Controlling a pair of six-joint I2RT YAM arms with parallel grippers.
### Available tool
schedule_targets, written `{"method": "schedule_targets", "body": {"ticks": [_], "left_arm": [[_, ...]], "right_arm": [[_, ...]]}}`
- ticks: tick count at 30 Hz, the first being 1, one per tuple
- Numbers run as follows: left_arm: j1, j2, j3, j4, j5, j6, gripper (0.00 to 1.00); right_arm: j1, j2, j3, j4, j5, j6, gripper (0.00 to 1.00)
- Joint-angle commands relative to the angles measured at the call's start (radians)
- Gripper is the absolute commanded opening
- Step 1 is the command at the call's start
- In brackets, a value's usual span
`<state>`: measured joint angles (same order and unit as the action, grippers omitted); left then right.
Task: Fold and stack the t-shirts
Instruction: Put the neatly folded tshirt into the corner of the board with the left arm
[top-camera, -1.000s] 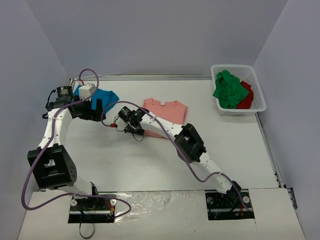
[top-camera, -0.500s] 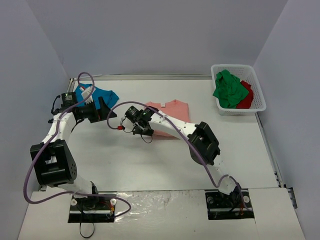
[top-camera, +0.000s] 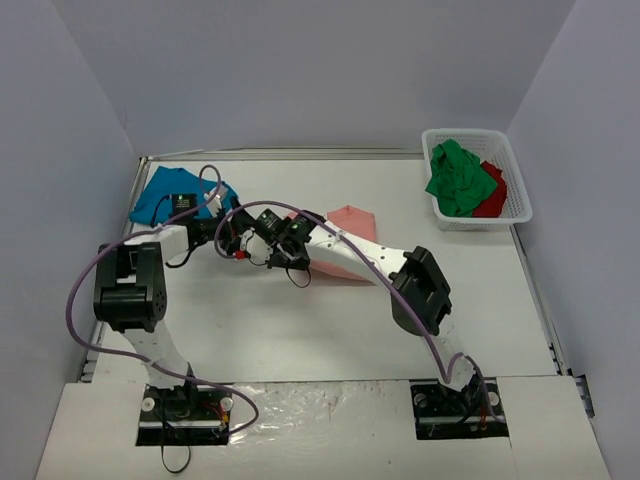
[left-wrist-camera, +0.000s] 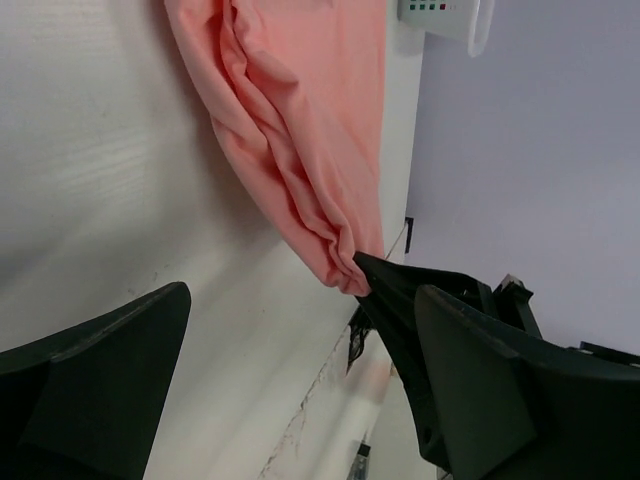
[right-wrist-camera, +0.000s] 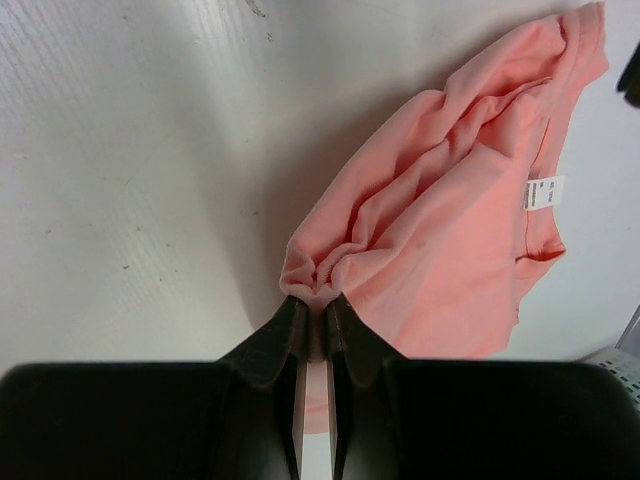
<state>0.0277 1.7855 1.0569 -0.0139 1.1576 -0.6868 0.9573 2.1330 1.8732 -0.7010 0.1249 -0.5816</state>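
Sitting well off beyond the right hand (right-wrist-camera: 315, 300), a white basket (top-camera: 517, 205) is holding the green t-shirt (top-camera: 458, 180) and the red t-shirt (top-camera: 493, 197). The left hand (left-wrist-camera: 290, 330) has been swinging in from the teal-blue t-shirt (top-camera: 160, 195), fingers spread wide. The right hand is pinching a bunched edge of the salmon-pink t-shirt (right-wrist-camera: 450, 220), which is trailing ahead of its fingertips over the bench (top-camera: 300, 330), just beside the left hand.

We see the salmon-pink t-shirt (top-camera: 352, 222) bunched mid-table, the teal-blue t-shirt (top-camera: 158, 195) crumpled far left, and the green t-shirt (top-camera: 458, 178) and red t-shirt (top-camera: 494, 196) heaped together far right.
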Motion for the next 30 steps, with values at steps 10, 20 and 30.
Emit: {"method": "schedule_targets", "body": {"ticks": [10, 20, 30], "left_arm": [[-0.126, 0.140, 0.086, 0.101, 0.008, -0.148, 0.94], [-0.199, 0.225, 0.123, 0.086, -0.016, -0.146, 0.94], [-0.244, 0.333, 0.227, 0.068, -0.029, -0.134, 0.99]], "right_arm": [[0.012, 0.053, 0.079, -0.069, 0.061, -0.008, 0.00], [0.034, 0.081, 0.155, -0.101, 0.056, -0.011, 0.00], [0.046, 0.071, 0.155, -0.111, 0.059, -0.014, 0.00]]}}
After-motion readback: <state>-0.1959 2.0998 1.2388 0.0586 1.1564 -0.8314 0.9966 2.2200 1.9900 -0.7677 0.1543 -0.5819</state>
